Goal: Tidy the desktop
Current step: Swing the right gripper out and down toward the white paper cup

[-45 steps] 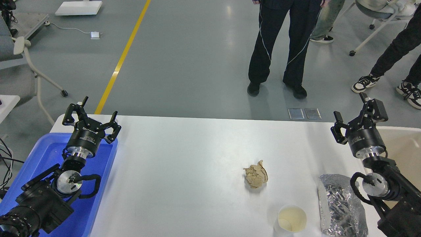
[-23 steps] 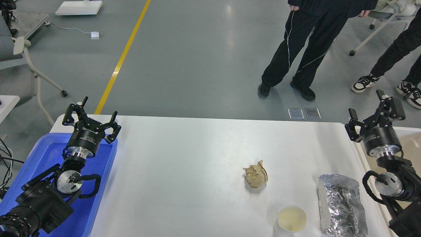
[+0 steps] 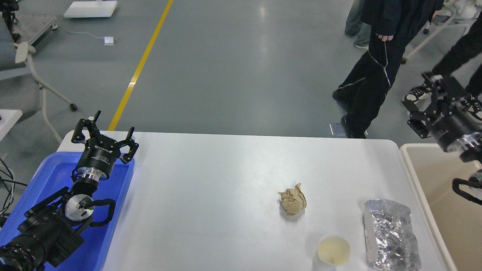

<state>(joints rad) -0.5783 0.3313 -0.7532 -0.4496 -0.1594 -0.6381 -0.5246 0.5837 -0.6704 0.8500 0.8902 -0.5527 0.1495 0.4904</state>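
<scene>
On the worktop (image 3: pixel 211 180), toward its near right corner, you are looking at three leftovers: a paper wad (image 3: pixel 293 201), a cup (image 3: pixel 333 251), and a foil bag (image 3: pixel 389 235) just beside the cup on its right. Your left pincer (image 3: pixel 104 136) is hanging above the far corner of the blue tray (image 3: pixel 45 177), fingers spread and holding nothing. Your right pincer (image 3: pixel 433 103) is hovering past the far end of the beige bin (image 3: pixel 433 180), well apart from all three items, fingers apart too, though it is blurred (so judge that loosely).

Risks are lying mostly with the cup. A sideways nudge is likely to tip it over, and I cannot tell if it is holding liquid. Crinkled foil is apt to slip or crush under a shallow pinch. A person (image 3: pixel 376 67) is walking beyond the far right corner, so a wide swing there is asking for contact.
</scene>
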